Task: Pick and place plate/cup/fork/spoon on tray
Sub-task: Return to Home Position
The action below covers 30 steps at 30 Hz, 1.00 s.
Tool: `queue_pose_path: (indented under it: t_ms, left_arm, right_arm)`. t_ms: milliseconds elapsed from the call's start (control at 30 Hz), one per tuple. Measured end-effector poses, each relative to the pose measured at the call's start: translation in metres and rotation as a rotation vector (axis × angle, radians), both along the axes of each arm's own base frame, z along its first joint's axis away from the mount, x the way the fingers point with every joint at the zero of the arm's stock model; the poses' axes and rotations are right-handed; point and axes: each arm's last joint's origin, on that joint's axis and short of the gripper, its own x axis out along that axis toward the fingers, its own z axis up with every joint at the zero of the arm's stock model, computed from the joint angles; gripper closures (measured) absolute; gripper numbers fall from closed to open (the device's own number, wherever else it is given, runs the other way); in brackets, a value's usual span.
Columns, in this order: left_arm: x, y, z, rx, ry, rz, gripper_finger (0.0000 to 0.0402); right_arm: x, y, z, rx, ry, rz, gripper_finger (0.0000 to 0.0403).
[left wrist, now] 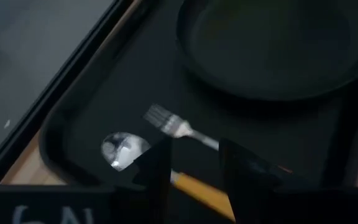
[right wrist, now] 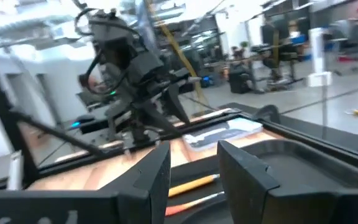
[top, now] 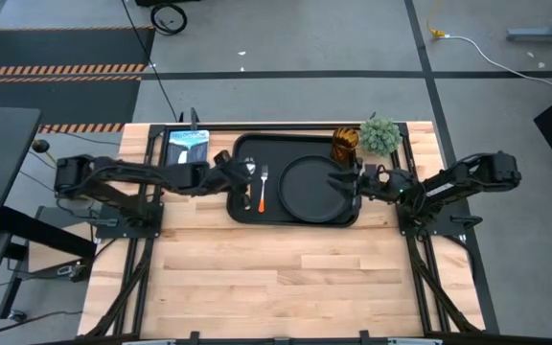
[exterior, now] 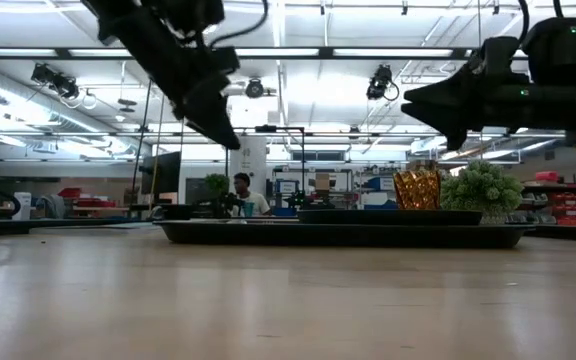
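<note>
The black tray (top: 242, 144) lies at the table's far middle. The round black plate (top: 312, 187) rests flat in its right half. The fork (top: 263, 187) and the spoon (left wrist: 124, 149) lie side by side in the tray's left half, with their orange handles toward the near edge. The amber cup (top: 344, 146) stands upright at the tray's far right corner. My left gripper (left wrist: 194, 168) hangs open and empty above the spoon's handle. My right gripper (right wrist: 194, 168) is open and empty, raised over the plate's right rim (top: 345, 180).
A green fuzzy potted plant (top: 379, 136) stands just right of the cup. A blue-and-white flat pack (top: 188, 146) lies left of the tray. Bare wood (top: 286, 278) fills the table's near half. A person (exterior: 240, 195) shows far off in the room.
</note>
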Motion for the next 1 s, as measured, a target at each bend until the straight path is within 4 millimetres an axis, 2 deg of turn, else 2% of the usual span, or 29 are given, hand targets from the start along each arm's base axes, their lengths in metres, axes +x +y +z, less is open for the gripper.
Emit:
queue_pose_path:
  t_ms: [167, 433, 733, 1000]
  left_arm:
    - [-0.024, -0.012, 0.009, 0.006, -0.062, -0.041, 0.0260]
    - [-0.063, -0.022, 0.020, -0.041, -0.173, -0.111, 0.0260]
    - [-0.110, -0.029, 0.018, -0.156, -0.367, -0.237, 0.0260]
    - [-0.146, -0.031, 0.008, -0.183, -0.534, -0.259, 0.0260]
  right_arm:
    - [-0.002, -0.001, 0.004, -0.037, -0.025, 0.075, 0.0267]
    - [-0.008, -0.012, 0.010, -0.068, -0.054, 0.077, 0.0296]
    - [-0.013, -0.019, 0.015, -0.062, -0.078, 0.083, 0.0330]
    - [-0.017, -0.025, 0.018, -0.046, -0.109, 0.040, 0.0343]
